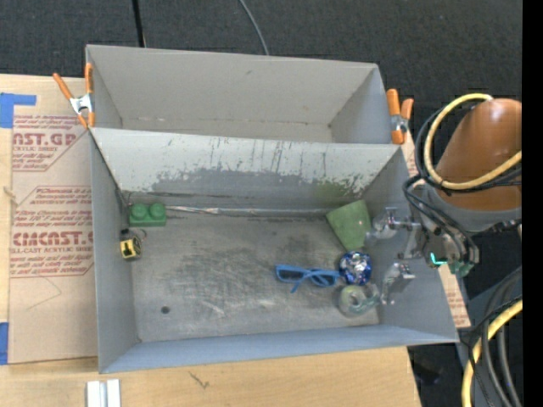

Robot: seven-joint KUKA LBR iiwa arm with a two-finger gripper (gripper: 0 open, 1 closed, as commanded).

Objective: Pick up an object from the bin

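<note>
- Though hard to make out, gripper (393, 248) fingers apart, empty.
- Just beside fingers: 1 pale green cup (349, 223), 1 blue-white obj (356, 267) (kind unclear).
- Near: 1 blue sunglasses (305, 275).
- Well apart: 1 green brick (147, 214).

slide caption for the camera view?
Hand in the bin at right, beside a pale green block, blue sunglasses and blue-white ball; green brick far left.

A dark carpeted floor (356, 15) lies beyond the far edge of the bin (229, 58). A thin black cable (252, 15) and a black pole (134, 7) cross it. A pale wood table (280, 381) shows along the bin's near edge. The light is even and the shadows are soft.
</note>
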